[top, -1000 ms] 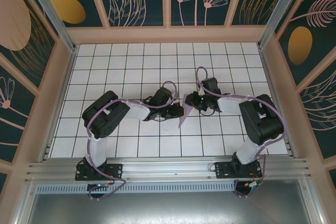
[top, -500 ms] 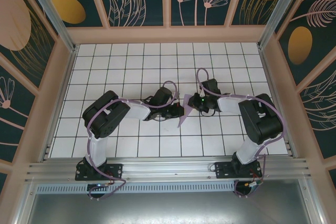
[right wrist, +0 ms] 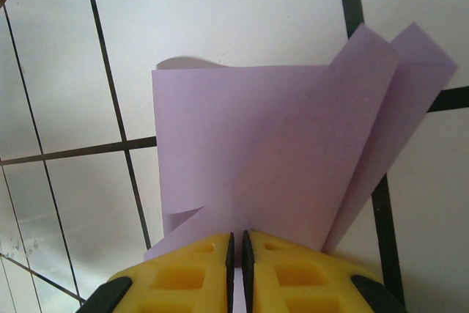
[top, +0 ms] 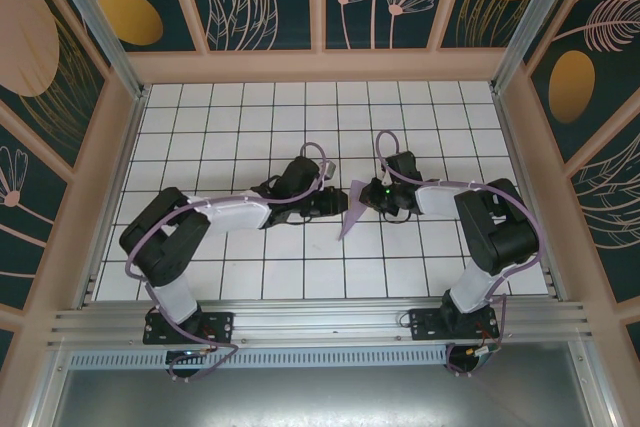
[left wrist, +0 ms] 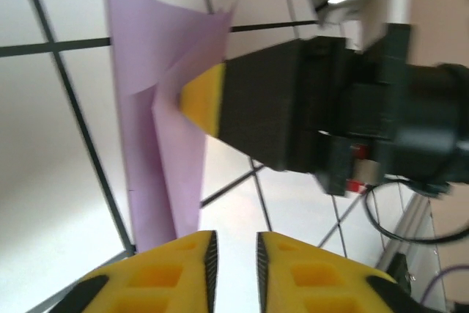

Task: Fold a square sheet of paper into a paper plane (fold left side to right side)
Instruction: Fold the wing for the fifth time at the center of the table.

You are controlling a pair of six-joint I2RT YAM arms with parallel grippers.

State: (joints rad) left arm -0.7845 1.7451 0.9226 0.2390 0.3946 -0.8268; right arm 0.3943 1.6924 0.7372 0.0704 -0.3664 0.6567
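Left gripper [top: 327, 205] sits just at 9 o'clock of the sheet of paper [top: 351, 215]; in its wrist view its yellow fingers [left wrist: 176, 269] stand narrowly apart with bare tile in the gap, nothing held, paper tail just beside the left finger. Judged: it is clear of the fold so the other arm can hold down the paper alone

Sheet of paper is near the middle of the white grid table [top: 230, 117], slightly toward 4 o'clock from centre, lavender, already folded into a narrow pointed shape with tip toward 7 o'clock. Layers are not flat, flaps stand up and spread, one edge curls, so creases look soft

Right gripper [top: 368, 195] is at 2 o'clock of the paper, claw almost closed, fingertips pressing down on the paper; the wrist view shows the sheet running under the slit between its pads [right wrist: 183, 273]. From the left wrist a yellow fingertip [left wrist: 204, 99] presses into the fold. Judged: press is there to keep the stacked layers from springing open. Risk: loose flaps slip or the thin paper crumples; plane not finished yet
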